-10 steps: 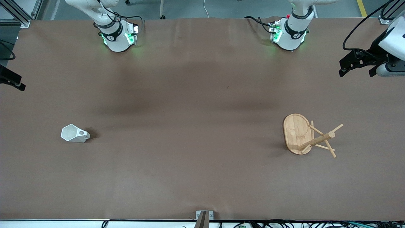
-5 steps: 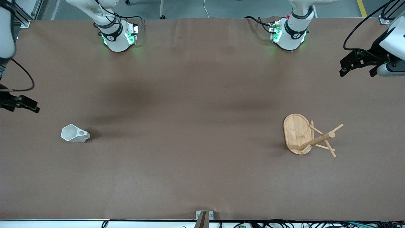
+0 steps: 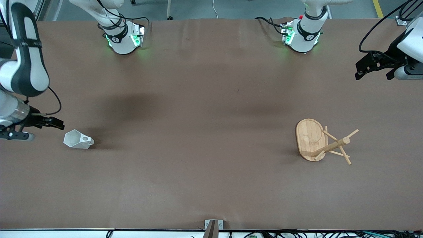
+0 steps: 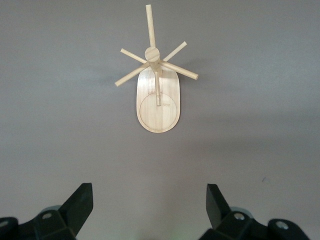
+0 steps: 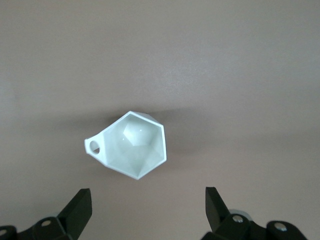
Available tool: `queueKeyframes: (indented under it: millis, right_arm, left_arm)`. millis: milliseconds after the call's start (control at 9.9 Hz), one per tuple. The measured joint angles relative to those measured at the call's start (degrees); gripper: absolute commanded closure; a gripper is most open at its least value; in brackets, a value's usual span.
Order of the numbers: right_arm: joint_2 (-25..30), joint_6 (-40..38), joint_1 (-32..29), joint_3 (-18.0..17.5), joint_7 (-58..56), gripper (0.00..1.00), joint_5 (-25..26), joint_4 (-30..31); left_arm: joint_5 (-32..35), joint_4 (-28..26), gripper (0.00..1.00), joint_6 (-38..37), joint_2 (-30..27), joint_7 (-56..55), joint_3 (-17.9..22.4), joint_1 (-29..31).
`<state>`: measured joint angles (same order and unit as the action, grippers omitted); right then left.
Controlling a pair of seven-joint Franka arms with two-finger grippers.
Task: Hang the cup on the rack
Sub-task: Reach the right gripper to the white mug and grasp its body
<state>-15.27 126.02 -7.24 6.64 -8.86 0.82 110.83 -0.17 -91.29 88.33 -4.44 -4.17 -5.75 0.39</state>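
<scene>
Cup sits on the table at the right arm's end, mouth open to the right wrist camera, small handle with its round hole sticking out one side. It looks upright rather than tipped or lying; hard to say from the front view.

Right gripper hangs just beside the cup, toward the table edge at the right arm's end, well above it. Its fingers are spread wide, nothing between them; in the right wrist view the cup lies ahead of the gap, not yet inside it.

Rack stands well apart from that gripper, at the left arm's end: oval bamboo base, post, thin angled pegs, all bare.

Left gripper waits up over the table edge at its own end, fingers wide apart and empty, the rack centred in its wrist view.

Step, as I read it: approach for the grasp, nothing picked yet. Next move probably calls for lowering and closing on a cup wall or rim while leaving the handle hole free for a peg.
</scene>
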Motion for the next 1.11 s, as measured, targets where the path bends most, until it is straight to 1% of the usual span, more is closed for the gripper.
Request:
queueKeyframes:
  millis: [202, 404, 505, 606, 707, 1010, 1111]
  right_arm:
    - [-3.54, 2.62, -1.07, -0.01, -1.15, 0.02, -0.01, 0.02]
    - [-6.19, 4.35, -1.77, -0.03, -1.92, 0.03, -1.12, 0.0]
    - [-7.25, 5.23, -1.82, -0.05, -2.16, 0.07, -2.42, -0.01]
    - [-8.18, 6.35, -1.82, -0.09, -3.04, 0.13, -3.21, -0.01]
    - [-9.04, 7.27, -1.83, -0.09, -3.99, 0.25, -4.03, -0.01]
    - [-10.49, 8.86, -1.9, -0.09, -6.79, 0.84, -5.61, -0.12]
    - [-10.74, 9.59, -1.9, -0.09, -7.62, 0.94, -5.71, -0.16]
  left_arm:
    - [0.0, 0.03, 0.0, 0.0, 0.0, 0.0, 0.02, 0.01]
    - [0.0, 0.2, 0.0, 0.01, 0.21, 0.0, 0.03, 0.01]
    - [0.0, 0.61, 0.0, 0.01, 0.44, 0.0, 0.04, 0.02]
    - [0.0, 0.94, 0.0, 0.01, 0.61, 0.0, 0.07, 0.08]
    - [0.0, 1.08, 0.0, 0.0, 0.75, 0.0, 0.08, 0.35]
    - [0.0, 1.28, 0.0, 0.01, 1.46, 0.08, 0.09, 0.98]
    - [0.0, 1.33, 0.0, 0.01, 1.65, 0.08, 0.07, 0.98]
